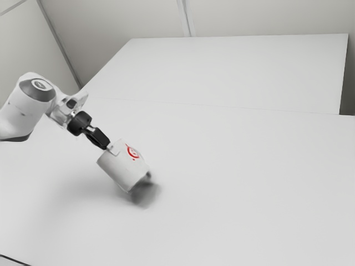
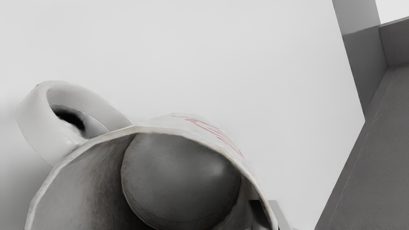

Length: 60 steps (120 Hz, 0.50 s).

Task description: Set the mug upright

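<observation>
In the exterior view the gripper [image 1: 112, 148] reaches down from the upper left and is shut on the wall of the white mug [image 1: 123, 167] at its rim. The mug is tilted, its red print facing up and a shadow beneath its lower end; whether it touches the table cannot be told. In the wrist view the open mouth of the mug [image 2: 204, 123] faces the camera, its handle standing out to one side. There the gripper [image 2: 269, 209] has one finger inside the mug and the other outside, the wall between them.
The mug is over a broad white table [image 1: 238, 183]. Behind it, a pale wall [image 1: 111, 19] rises past the table's far edge. A dark cable [image 1: 15, 260] lies at the exterior view's lower left corner. A dark grey surface [image 2: 374, 159] borders the white one in the wrist view.
</observation>
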Tool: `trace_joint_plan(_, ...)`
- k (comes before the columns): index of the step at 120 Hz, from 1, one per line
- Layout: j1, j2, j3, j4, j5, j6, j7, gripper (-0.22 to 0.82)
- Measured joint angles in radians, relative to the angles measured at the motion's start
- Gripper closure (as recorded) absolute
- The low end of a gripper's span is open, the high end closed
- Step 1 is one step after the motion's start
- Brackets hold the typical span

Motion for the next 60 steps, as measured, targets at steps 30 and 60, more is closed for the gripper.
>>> trace_joint_plan(30,-0.022,-0.018,-0.128,0.073,0.396,0.175,-0.166,0.78)
trace_joint_plan(60,-0.084,-0.026,-0.17,-0.003,0.594,0.383,-0.306,0.78)
